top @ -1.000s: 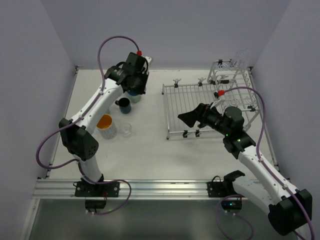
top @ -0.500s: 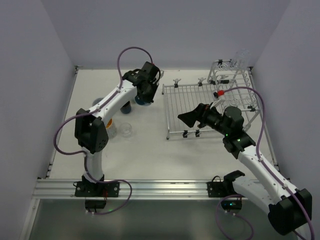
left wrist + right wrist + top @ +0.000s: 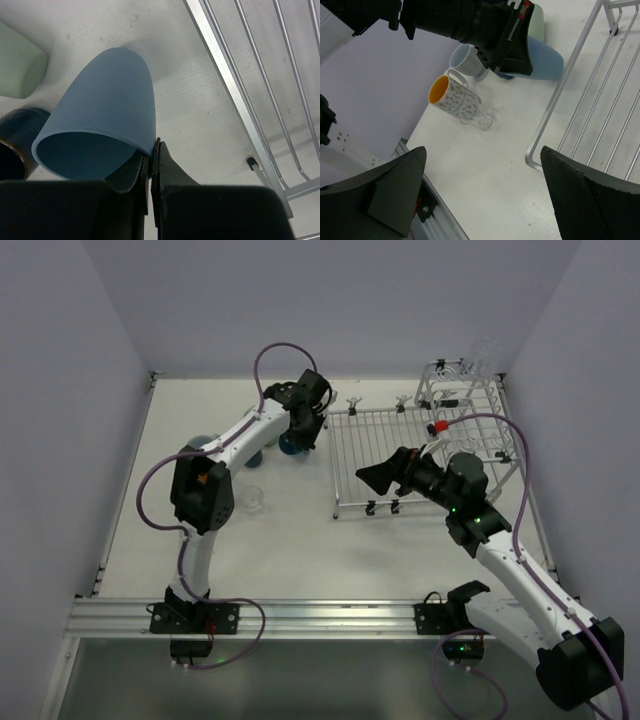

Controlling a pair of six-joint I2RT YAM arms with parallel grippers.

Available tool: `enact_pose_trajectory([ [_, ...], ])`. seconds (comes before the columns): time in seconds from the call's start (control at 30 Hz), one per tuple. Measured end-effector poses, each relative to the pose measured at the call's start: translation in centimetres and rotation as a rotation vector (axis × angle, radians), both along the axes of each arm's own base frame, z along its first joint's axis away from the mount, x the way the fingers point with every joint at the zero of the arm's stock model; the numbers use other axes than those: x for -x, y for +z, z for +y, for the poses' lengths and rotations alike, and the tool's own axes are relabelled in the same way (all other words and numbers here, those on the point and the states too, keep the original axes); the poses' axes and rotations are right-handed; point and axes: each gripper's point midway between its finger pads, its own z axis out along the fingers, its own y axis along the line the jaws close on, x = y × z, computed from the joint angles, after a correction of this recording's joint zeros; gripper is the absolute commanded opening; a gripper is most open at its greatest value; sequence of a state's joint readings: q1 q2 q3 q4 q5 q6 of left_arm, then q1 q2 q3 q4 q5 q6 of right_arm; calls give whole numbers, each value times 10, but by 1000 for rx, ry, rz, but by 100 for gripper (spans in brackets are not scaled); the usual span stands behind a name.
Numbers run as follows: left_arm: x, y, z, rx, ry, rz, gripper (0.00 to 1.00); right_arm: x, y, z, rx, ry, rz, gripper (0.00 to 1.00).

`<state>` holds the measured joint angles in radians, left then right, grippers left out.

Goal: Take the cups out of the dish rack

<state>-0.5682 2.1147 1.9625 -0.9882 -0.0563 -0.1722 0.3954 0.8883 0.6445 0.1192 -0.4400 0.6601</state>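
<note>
— What is the left gripper [image 3: 151, 150] doing?

— Its two black fingers [image 3: 170, 170] are pinched onto the rim wall of the light blue rounded tumbler [image 3: 107, 95], one inside the mouth and one outside. The tumbler is tilted, mouth toward the wrist camera. Whether its base touches the white table [image 3: 290, 540] I cannot tell.

— Changed since a second ago?

— Yes. Then the gripper stood over the cluster of cups farther left. The arm has since swung right, and gripper and tumbler now sit just beside the left rail of the silver wire dish rack [image 3: 336, 465], near its far corner. The left elbow has folded in too, and from above it covers most of the whitish cup with the orange inside [image 3: 452, 97].

— And the right gripper [image 3: 372, 477]?

— Unmoved. It hangs over the near part of the rack's flat grid, jaws spread wide, nothing between them.

— What lies around the tumbler?

— A pale green tumbler [image 3: 20, 65] is just beyond it and a dark blue mug [image 3: 12, 145] just beside its rim, both on the table. Nearer the arm bases, the whitish cup sits next to a small clear glass [image 3: 253, 500]. A pale grey-blue cup [image 3: 465, 57] stands behind those.

— Anything left on the rack?

— One tall clear glass [image 3: 487, 353], at the far right end of the raised slotted section. In the right wrist view the left gripper's black body hides part of the green tumbler.
</note>
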Motion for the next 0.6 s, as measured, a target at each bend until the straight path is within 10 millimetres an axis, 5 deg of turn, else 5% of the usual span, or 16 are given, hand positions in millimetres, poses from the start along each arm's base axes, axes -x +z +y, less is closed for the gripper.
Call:
enact_pose_trajectory([
  [0.6,14,-18,8,-76,-47,62,30,1,2,0,-3,-1,-7,99],
])
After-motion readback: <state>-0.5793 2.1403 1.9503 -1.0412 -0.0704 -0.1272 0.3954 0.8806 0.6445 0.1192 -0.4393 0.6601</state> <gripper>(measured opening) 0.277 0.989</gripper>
